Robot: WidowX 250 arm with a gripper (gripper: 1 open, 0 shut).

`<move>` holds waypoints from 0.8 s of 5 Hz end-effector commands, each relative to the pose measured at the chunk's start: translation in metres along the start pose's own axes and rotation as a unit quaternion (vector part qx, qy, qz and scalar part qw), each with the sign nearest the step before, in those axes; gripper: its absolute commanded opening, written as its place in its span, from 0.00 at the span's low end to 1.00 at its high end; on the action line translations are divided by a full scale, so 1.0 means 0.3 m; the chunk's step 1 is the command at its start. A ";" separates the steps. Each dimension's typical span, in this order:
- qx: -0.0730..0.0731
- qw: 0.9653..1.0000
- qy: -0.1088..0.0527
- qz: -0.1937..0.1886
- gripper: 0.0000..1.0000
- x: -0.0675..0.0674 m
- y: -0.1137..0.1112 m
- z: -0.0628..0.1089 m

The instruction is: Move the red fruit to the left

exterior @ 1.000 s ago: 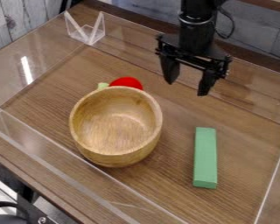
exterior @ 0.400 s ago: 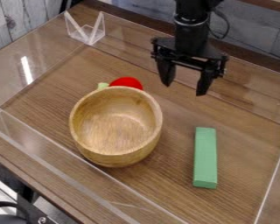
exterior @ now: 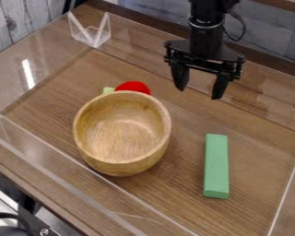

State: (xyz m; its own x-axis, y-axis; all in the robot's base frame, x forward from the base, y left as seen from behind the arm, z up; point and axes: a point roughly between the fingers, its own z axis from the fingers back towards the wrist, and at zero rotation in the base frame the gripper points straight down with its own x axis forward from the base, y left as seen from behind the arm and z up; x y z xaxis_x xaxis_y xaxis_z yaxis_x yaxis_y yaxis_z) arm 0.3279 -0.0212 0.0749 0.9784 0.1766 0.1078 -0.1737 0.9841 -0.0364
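Red fruit [exterior: 134, 88] half hidden behind wooden bowl [exterior: 122, 132], claw [exterior: 202, 87] spread wide, empty, arm cropped above

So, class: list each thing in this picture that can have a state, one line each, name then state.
claw: open, holding nothing, pointing down above the table.
red fruit: on the table behind the wooden bowl, partly hidden by its rim.
wooden bowl: upright, empty.
green block: lying flat.

fruit [exterior: 134, 88] behind bowl [exterior: 122, 131], block [exterior: 217, 165] right
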 end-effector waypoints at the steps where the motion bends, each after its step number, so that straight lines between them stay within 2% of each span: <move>1: -0.007 1.000 -0.028 -0.010 1.00 0.022 0.007 0.032; 2: -0.009 0.999 -0.026 -0.022 1.00 0.003 0.018 0.026; 3: -0.009 0.999 -0.029 -0.036 1.00 0.027 0.044 0.052; 4: -0.016 0.998 -0.032 -0.051 1.00 0.050 0.045 0.084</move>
State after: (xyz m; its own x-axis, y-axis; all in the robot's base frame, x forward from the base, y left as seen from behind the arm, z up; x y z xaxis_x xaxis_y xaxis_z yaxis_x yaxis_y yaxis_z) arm 0.3266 -0.0087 0.0761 0.9930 0.0720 0.0935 -0.0676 0.9965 -0.0497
